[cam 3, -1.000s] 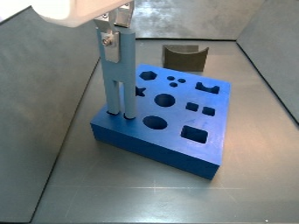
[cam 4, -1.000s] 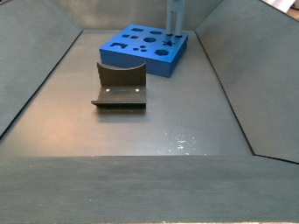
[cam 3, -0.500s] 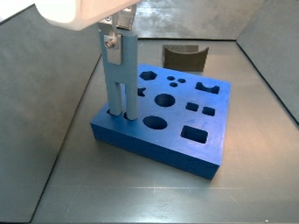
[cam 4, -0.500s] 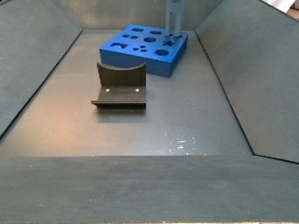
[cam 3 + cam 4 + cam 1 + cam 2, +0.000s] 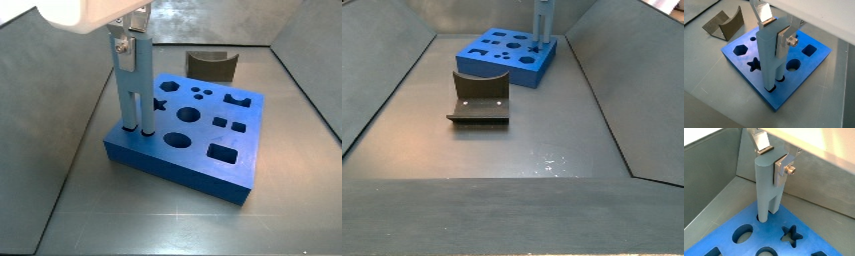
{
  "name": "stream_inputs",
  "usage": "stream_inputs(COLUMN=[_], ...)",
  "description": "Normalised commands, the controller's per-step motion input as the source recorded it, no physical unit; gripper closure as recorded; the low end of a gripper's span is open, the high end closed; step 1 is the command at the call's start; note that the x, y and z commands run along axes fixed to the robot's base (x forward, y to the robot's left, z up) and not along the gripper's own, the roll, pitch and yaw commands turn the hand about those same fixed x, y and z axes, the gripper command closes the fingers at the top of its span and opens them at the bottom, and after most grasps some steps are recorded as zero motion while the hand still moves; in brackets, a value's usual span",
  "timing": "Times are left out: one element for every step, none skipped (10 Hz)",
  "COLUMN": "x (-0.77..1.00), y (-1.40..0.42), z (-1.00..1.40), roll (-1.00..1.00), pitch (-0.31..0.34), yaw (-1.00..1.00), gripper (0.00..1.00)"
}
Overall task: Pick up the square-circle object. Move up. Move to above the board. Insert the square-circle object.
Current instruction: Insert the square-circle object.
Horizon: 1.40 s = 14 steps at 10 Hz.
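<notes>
Square-circle object (image 5: 769, 55): pale steel-blue bar, upright, its lower end just above the holes near one corner of the board (image 5: 221, 140), as both wrist views show; all of its length stands above the top face. Gripper (image 5: 777, 164): jaws pinching the bar's upper end, one silver finger (image 5: 784, 167) with a bolt visible at its side. Arm pose: the gripper hangs over the board's corner from above, near vertical, its pale body at the top edge of a side view. Step in hand, by judgement: lining up over the holes, insertion not yet begun. To do it well, keep the bar plumb and press straight down; any tilt could bind the two-shaped foot against the hole walls. Release only once it is seated. Board location: on the desk, close beside the fixture (image 5: 478, 96), which stands nearer the middle of the floor.
</notes>
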Motion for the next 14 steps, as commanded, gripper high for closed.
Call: stream_inputs(x=[0.0, 0.0, 0.0, 0.0, -0.05, -0.08, -0.07, -0.04, -0.03, 0.0, 0.0, 0.0, 0.01, 0.04], y=[-0.08, -0.16, -0.02, 0.0, -0.03, -0.09, -0.08, -0.1, -0.11, -0.14, -0.16, -0.19, -0.21, -0.23], z=[-0.05, -0.06, -0.01, -0.08, -0.6, -0.88, -0.85, -0.84, -0.85, -0.87, -0.9, -0.95, -1.0, -1.0], roll=[0.0, 0.0, 0.0, 0.0, 0.07, 0.16, 0.2, 0.21, 0.2, 0.18, 0.15, 0.12, 0.1, 0.08], pitch=[0.0, -0.003, 0.0, 0.0, -0.059, -0.146, -0.13, -0.123, -0.133, -0.141, -0.14, -0.134, -0.119, -0.099], yaw=[0.0, 0.0, 0.0, 0.0, 0.0, 0.0, 0.0, 0.0, 0.0, 0.0, 0.0, 0.0, 0.0, 0.0], gripper=[1.0, 1.0, 1.0, 1.0, 1.0, 1.0, 1.0, 1.0, 1.0, 1.0, 1.0, 1.0, 1.0, 1.0])
